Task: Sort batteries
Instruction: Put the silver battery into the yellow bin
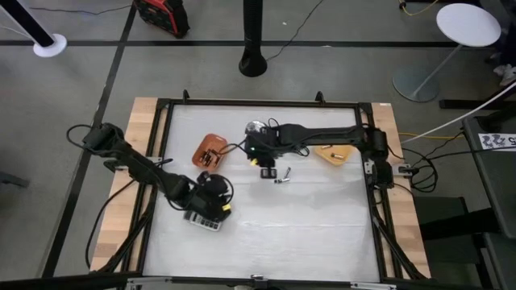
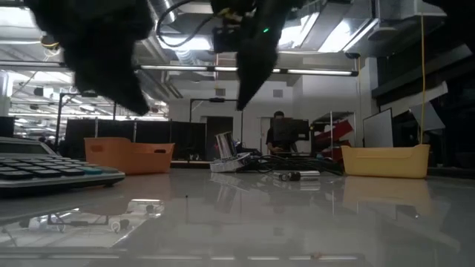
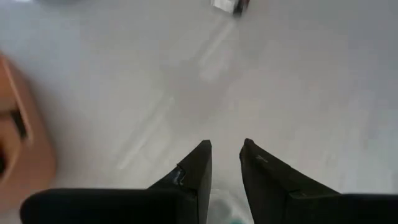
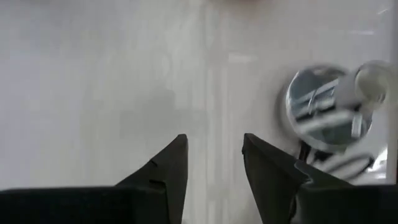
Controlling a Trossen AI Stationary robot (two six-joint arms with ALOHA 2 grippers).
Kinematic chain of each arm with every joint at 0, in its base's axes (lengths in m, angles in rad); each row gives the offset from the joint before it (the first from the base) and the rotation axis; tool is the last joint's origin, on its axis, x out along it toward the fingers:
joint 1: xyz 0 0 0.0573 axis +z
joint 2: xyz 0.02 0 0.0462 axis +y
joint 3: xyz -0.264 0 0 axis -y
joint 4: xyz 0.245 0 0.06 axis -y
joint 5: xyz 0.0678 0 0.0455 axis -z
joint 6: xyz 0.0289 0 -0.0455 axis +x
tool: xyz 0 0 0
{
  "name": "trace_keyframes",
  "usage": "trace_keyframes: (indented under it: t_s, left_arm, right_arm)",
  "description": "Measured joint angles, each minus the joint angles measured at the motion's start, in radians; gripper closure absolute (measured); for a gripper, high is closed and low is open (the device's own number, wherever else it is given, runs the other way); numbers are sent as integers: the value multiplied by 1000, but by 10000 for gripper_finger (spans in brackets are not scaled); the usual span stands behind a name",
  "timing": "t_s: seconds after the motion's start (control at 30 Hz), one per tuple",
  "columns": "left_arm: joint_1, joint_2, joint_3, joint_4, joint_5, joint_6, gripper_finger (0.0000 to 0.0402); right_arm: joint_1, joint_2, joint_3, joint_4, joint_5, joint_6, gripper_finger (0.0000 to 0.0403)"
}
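Right tool (image 1: 265, 172) spread and empty above the surface (image 1: 306, 225), loose batteries (image 1: 280, 175) lying just beside it, more in the orange tray (image 1: 211, 149). Left tool (image 1: 211, 193) nearly closed, gripping something small, over the calculator (image 1: 203, 219). Risk ahead: tiny round cells rolling off under an off-centre pinch.

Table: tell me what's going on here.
Two arms are sorting batteries on a white table. The right pincer hangs open and empty near the middle, with loose batteries just beside it. The left pincer hovers over a calculator, fingers nearly closed, holding something small. An orange bin already holds some batteries; a yellow bin sits to the right.
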Motion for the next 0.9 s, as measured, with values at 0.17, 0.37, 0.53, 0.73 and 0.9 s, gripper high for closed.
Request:
trace_keyframes:
  t_s: [0.17,0.37,0.53,0.73,0.9]
  left_arm:
    - [75,0,0,165,-28,146,325]
    - [151,0,0,335,-27,315,325]
    - [193,9,0,433,-25,454,325]
    - [242,87,0,606,44,653,325]
    - [288,179,0,797,182,833,319]
  right_arm:
    - [10,-57,-4,-139,0,-4,253]
    - [0,-145,-4,-265,1,-22,253]
    - [-7,-255,-34,-356,1,-29,253]
    - [-7,-462,-209,-322,0,-22,253]
    - [-5,-654,-456,-185,-1,-4,253]
